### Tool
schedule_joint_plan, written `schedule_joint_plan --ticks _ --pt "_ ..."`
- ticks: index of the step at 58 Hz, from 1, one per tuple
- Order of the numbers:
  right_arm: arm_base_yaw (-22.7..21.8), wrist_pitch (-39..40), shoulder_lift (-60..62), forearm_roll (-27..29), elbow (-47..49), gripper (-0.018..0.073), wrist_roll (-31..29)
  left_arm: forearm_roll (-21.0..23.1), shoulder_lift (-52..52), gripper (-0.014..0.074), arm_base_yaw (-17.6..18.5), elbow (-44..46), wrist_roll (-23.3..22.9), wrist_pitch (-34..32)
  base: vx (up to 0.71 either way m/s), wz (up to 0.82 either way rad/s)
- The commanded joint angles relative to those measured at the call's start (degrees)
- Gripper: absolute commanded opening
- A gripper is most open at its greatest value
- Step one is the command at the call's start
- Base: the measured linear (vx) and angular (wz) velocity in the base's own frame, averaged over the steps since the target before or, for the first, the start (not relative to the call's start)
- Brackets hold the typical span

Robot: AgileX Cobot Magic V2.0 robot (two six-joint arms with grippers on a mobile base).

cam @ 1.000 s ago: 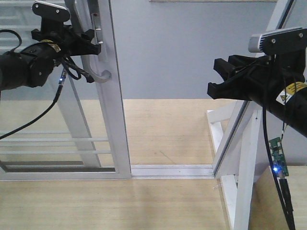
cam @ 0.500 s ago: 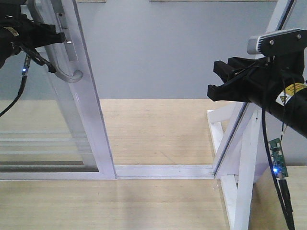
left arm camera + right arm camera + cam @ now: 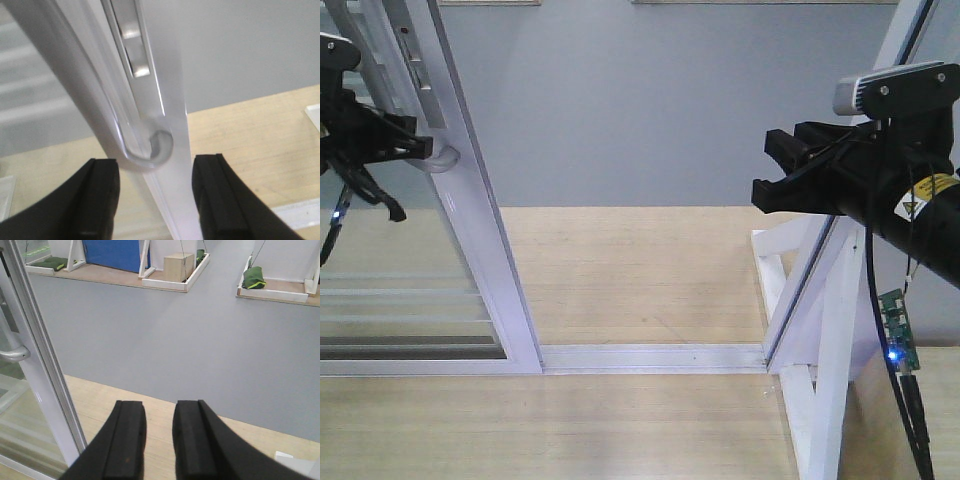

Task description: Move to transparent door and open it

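The transparent door stands at the left, slid well away from the right-hand frame, and its white stile leans in the front view. Its curved grey handle sits high on the stile. My left gripper is at that handle. In the left wrist view the left gripper is open, its black fingers on either side of the stile, with the handle's curved end just ahead of them. My right gripper hangs open and empty in the doorway. The right wrist view shows the right gripper above the wooden floor, with the door at its left.
A white floor track runs from the door to a fixed white frame on the right. Beyond the doorway is grey floor, with a cardboard box, a green bag and a blue panel far off.
The door has slid to the left together with my left arm, and the gap has widened. My right arm has not moved.
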State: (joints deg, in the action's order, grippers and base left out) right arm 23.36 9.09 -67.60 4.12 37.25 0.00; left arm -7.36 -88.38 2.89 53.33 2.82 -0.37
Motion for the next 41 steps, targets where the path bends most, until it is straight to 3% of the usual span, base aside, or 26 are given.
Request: schedule_joint_plan --ticks 1,17,29,41 --pt "-0.2 4.5 1.4 -0.5 1.6 0.0253 -0.6 0.2 6.3 0.0450 -0.7 -2.5 -0.2 -5.1 0.00 0.00" --pt "-0.2 4.5 1.4 -0.5 1.6 0.0253 -0.6 0.1 22.9 0.0450 -0.6 -14.6 -0.6 -10.6 0.00 0.00" --pt "-0.2 4.5 1.4 -0.5 1.6 0.0253 -0.6 0.1 31.9 0.0450 -0.6 -16.9 -0.6 -8.3 0.00 0.00" --pt "-0.2 4.5 1.4 -0.5 1.6 0.0253 -0.4 0.1 34.0 0.0450 -0.5 -16.9 -0.6 -5.2 0.00 0.00"
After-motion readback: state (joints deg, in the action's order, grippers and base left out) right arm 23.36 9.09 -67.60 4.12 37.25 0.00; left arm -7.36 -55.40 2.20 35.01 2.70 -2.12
